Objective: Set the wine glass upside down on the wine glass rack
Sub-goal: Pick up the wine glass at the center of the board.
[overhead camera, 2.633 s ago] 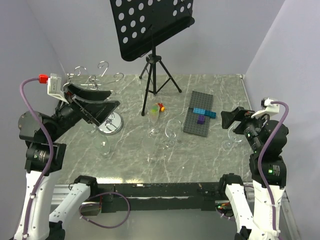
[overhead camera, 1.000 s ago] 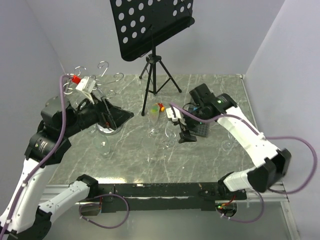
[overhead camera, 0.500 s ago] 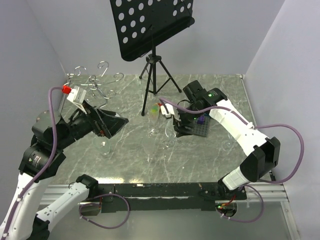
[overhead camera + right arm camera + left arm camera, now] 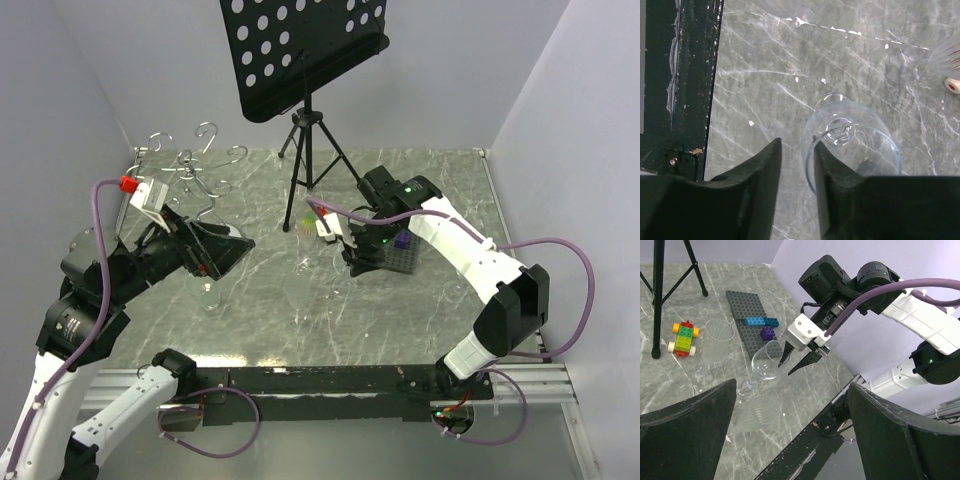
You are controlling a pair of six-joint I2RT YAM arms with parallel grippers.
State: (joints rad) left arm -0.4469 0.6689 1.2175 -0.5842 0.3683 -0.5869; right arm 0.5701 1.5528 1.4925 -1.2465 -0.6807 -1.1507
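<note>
The wine glass (image 4: 855, 145) is mid-table, well apart from the wine glass rack (image 4: 190, 165). The right gripper (image 4: 796, 147) straddles its rim with a narrow gap, perhaps pinching; I cannot tell. The left gripper (image 4: 228, 250) is spread wide.

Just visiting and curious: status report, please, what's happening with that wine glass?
Left tool open, empty. Right tool closing, jaws straddling wine glass rim. Glass mouth-up on table, not on rack. Left arm sits near rack.
</note>
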